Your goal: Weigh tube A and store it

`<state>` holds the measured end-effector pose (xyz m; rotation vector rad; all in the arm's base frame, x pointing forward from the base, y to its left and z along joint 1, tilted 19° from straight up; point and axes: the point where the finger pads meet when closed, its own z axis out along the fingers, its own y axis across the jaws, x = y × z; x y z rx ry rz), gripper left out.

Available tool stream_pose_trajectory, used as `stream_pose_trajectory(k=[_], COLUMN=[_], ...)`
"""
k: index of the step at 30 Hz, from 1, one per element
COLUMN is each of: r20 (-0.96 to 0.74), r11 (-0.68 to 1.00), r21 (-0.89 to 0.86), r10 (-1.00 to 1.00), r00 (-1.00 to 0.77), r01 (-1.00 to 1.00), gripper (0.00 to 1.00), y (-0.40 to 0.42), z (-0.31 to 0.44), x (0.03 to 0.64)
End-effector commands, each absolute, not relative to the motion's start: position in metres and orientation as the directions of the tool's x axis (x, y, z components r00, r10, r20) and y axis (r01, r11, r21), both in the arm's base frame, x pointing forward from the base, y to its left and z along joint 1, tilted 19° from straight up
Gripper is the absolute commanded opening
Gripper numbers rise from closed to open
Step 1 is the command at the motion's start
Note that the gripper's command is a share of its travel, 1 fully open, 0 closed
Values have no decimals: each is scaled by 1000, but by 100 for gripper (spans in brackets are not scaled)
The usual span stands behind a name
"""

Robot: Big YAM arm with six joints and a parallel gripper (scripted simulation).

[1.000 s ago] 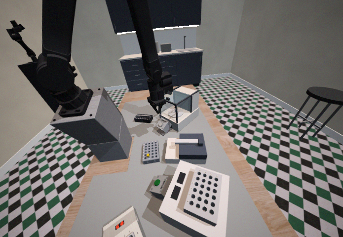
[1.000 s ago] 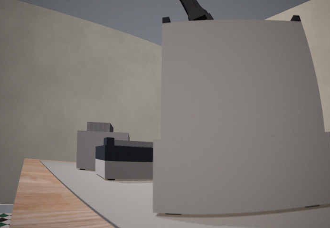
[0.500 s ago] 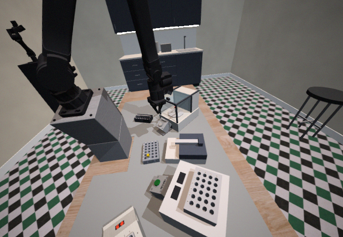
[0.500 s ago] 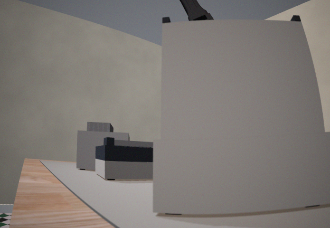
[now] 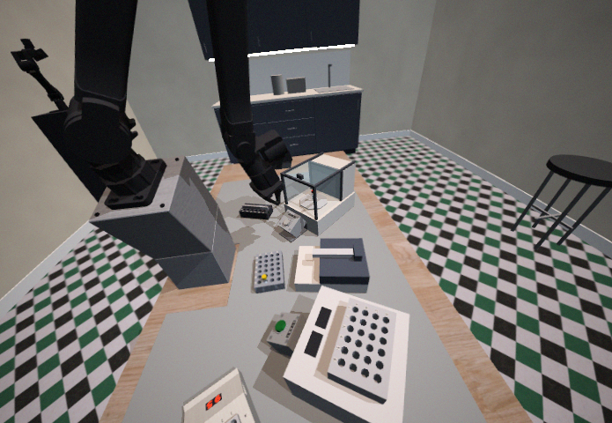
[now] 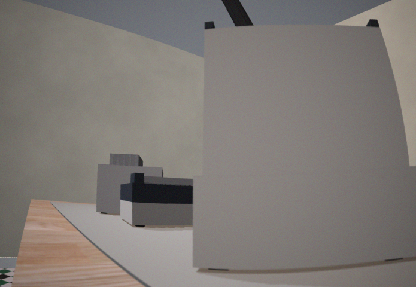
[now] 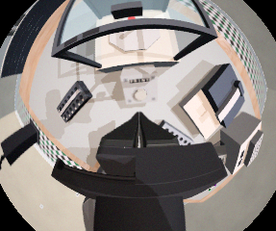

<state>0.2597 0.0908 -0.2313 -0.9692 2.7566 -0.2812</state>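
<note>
Tube A's red cap (image 5: 312, 190) (image 7: 131, 18) shows inside the balance's glass box, over the pan (image 7: 135, 42). The tube's body is too small to make out. The door's black handle (image 5: 299, 175) (image 7: 126, 10) is at the front of the top, and the door looks shut. My gripper (image 5: 278, 202) (image 7: 138, 115) is shut and empty, pointing down in front of the box near the sloping control panel (image 5: 291, 224). The white PRINT key (image 7: 140, 94) lies ahead of the fingertips in the wrist view. No green lamp light can be made out. The dry block (image 5: 194, 406) is partly in view.
The tube rack (image 5: 269, 287) holds a yellow-capped tube (image 5: 263, 277). The magnet block (image 5: 255, 211) (image 7: 74, 101) is left of the balance. The spectrophotometer (image 5: 343, 271) (image 7: 205, 115) is to its right. The mixer (image 5: 396, 394) stands farther right, with a green-buttoned panel (image 5: 286, 331) in front.
</note>
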Motion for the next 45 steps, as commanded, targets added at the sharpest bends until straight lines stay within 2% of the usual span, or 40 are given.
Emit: stream_pose_trajectory(k=[1, 4, 22, 45], r20=[-212, -276, -272, -293], r11=[713, 695, 695, 697], r21=[-253, -252, -250, -261], r10=[-700, -718, -719, -716], r00=[-682, -639, -640, -633], r01=[-654, -673, -674, -668], gripper=[0, 0, 0, 0], y=[81, 77, 62, 67], z=[-235, -233, -229, -252], x=[255, 249, 230, 251])
